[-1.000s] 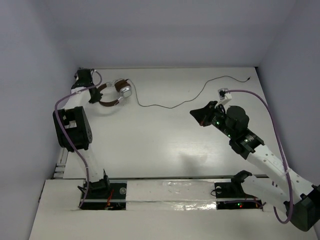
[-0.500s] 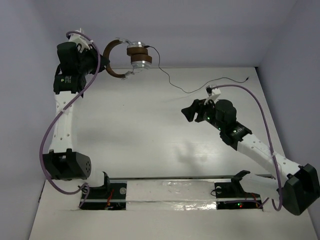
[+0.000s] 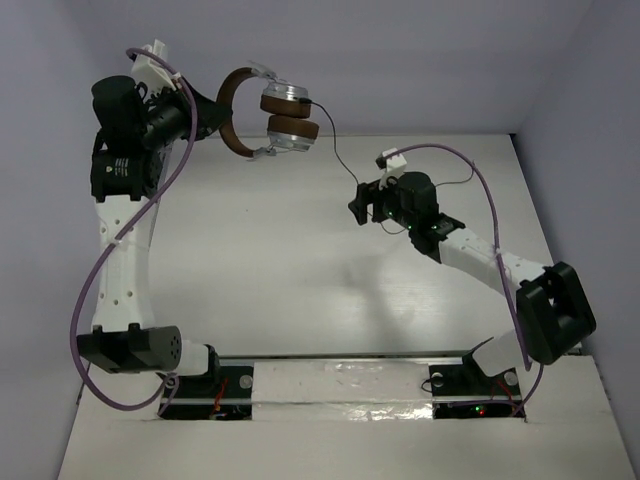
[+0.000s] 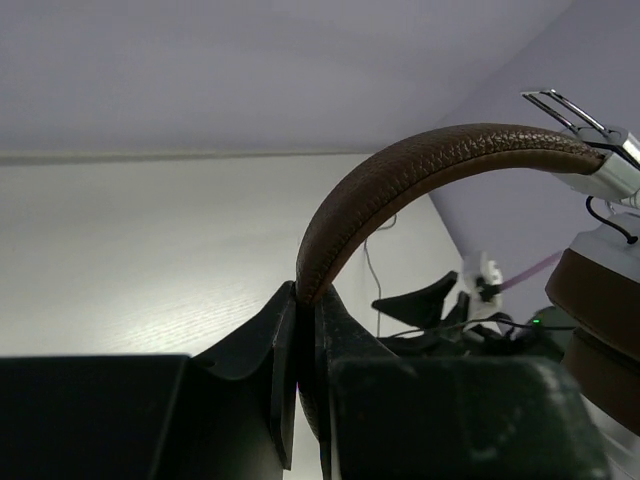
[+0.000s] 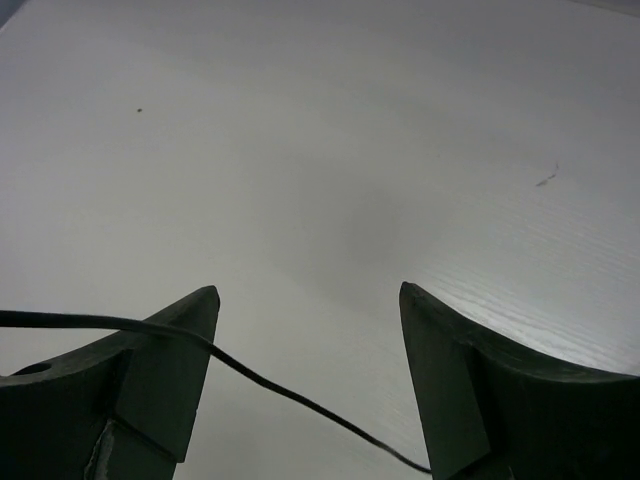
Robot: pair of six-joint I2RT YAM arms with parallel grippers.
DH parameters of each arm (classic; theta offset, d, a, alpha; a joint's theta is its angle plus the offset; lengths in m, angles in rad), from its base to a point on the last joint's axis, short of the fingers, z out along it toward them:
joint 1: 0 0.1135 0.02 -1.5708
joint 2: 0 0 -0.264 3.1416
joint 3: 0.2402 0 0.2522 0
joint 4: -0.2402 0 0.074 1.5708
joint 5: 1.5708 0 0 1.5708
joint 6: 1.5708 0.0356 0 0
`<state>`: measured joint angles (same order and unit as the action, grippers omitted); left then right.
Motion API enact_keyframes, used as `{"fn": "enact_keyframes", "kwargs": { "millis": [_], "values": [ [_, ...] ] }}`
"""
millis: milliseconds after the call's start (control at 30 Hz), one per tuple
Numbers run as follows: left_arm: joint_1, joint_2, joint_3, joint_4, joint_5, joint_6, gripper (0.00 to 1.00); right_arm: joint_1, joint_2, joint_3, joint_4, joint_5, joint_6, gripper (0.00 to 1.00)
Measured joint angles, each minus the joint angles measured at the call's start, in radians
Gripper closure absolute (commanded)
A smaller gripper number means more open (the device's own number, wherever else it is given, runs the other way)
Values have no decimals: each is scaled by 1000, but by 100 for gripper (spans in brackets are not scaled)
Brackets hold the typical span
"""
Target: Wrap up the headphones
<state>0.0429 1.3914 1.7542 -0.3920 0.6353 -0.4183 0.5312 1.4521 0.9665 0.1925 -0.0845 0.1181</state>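
Your left end effector clamps the headphones by the headband; your right end effector gapes astride the cord: close gently, then wind evenly.

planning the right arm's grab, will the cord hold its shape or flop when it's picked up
Probably floppy: the cord is thin and hangs in a slack curve from the raised headphones. It is likely very light, so it should trail wherever it is pulled. It may slip, since it runs slantwise through the open right gripper rather than sitting centred.
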Motion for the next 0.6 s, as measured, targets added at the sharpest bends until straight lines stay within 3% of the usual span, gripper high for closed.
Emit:
{"fn": "enact_keyframes", "kwargs": {
  "millis": [300,533,600],
  "values": [
    [0,-14,110,14,76,-40,100,-28,98,0,98,-38,3,34],
    [0,-13,151,22,125,-89,100,-61,179,-31,190,-96,26,35],
    [3,-13,162,25,132,-97,100,-70,195,-31,198,-109,28,40]
  ]
}}
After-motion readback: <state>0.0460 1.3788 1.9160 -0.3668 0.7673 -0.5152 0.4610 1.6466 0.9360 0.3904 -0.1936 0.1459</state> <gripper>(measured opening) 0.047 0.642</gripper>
